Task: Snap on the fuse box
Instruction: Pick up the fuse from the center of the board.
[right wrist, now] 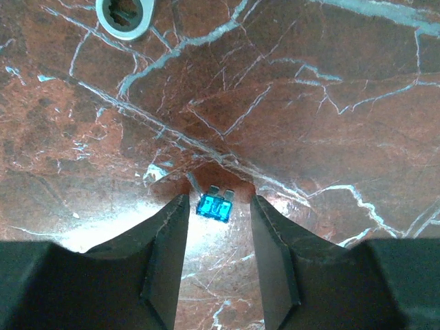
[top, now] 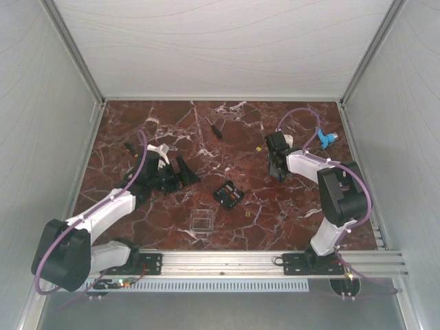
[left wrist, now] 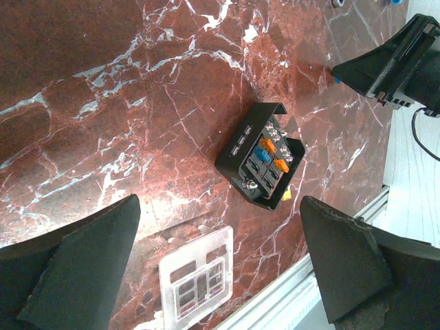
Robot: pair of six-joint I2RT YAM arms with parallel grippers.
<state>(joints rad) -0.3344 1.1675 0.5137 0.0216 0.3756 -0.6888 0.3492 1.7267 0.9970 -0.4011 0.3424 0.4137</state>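
The left gripper [left wrist: 220, 206] is hanging over the left half of the tabletop [top: 137, 124], jaws spread fully wide and holding nothing. To its right, near the middle and toward the near edge, the fuse box [top: 228, 194] is lying face up. The clear lid [top: 201, 221] is lying flat beside it, closer to the near edge, not yet on. Toward the right edge, the right gripper [right wrist: 218, 201] is sitting low over a blue fuse [right wrist: 214, 207], jaws apart on either side and seemingly not touching it.

The fuse is small and is lying flat, so an off-centre pinch is likely to tilt it or flick it across the marble. A tilted fuse would probably not seat, leaving the lid unable to snap down.

A black screwdriver [top: 214, 127] is lying toward the far edge, a white ring [right wrist: 127, 15] is resting near the fuse, and a blue part [top: 326, 139] is sitting by the far right corner. Nothing is blocking the path from fuse to box.
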